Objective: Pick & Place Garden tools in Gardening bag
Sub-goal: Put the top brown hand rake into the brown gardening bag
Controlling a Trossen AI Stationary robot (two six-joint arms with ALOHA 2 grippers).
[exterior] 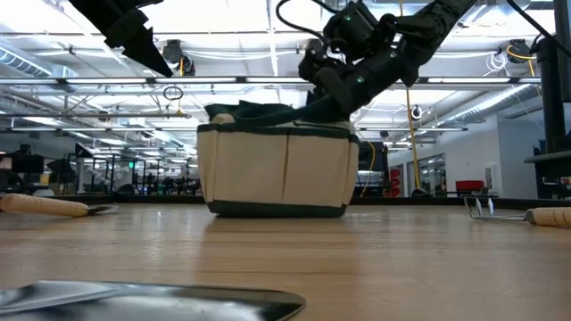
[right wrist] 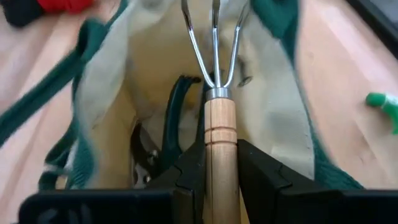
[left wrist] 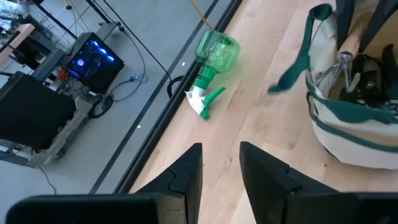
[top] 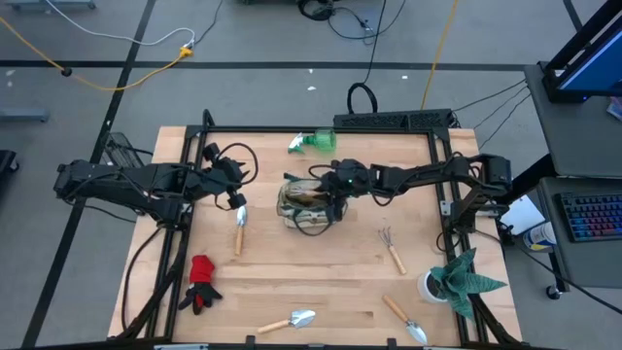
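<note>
The cream-and-green gardening bag stands on its base mid-table, mouth up. My right gripper hangs over its right rim, shut on a wooden-handled fork-rake whose prongs point into the mouth. Black pruning shears lie inside the bag. My left gripper hovers left of the bag, open and holding nothing, above a trowel lying flat on the table. My right gripper pinches the fork-rake's wooden handle between its two fingers, a short way behind the metal collar. The fingers slant down from the table's right and lie along the handle. The rake is lifted clear, tilted prongs-first into the bag's mouth.
A green spray bottle lies at the far edge. A red glove lies near left, two trowels lie along the near edge, and another fork-rake lies right of the bag. A potted plant stands near right.
</note>
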